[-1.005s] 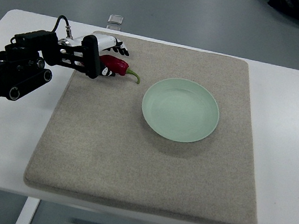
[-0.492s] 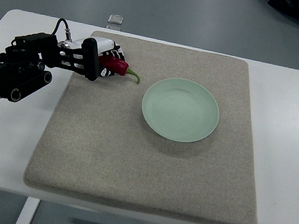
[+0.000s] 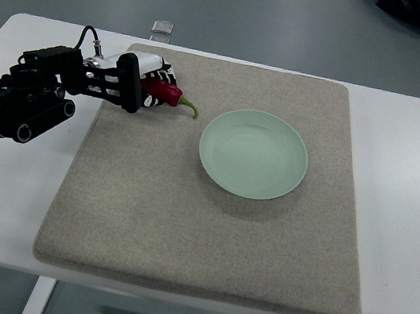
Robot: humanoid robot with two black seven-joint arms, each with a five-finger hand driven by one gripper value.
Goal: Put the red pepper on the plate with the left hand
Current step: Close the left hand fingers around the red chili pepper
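A dark red pepper with a green stem lies at the far left of the beige mat. My left hand reaches in from the left and has its white and black fingers curled around the pepper's thick end. The stem points right toward the pale green plate, which sits on the mat a short way to the right with nothing on it. The right hand is out of view.
The mat covers most of a white table. A small clear object sits at the table's far edge, behind the hand. My dark left forearm lies over the table's left side.
The left hand's fingers have closed down over the pepper. The hand and pepper have shifted very slightly; the plate has not moved.
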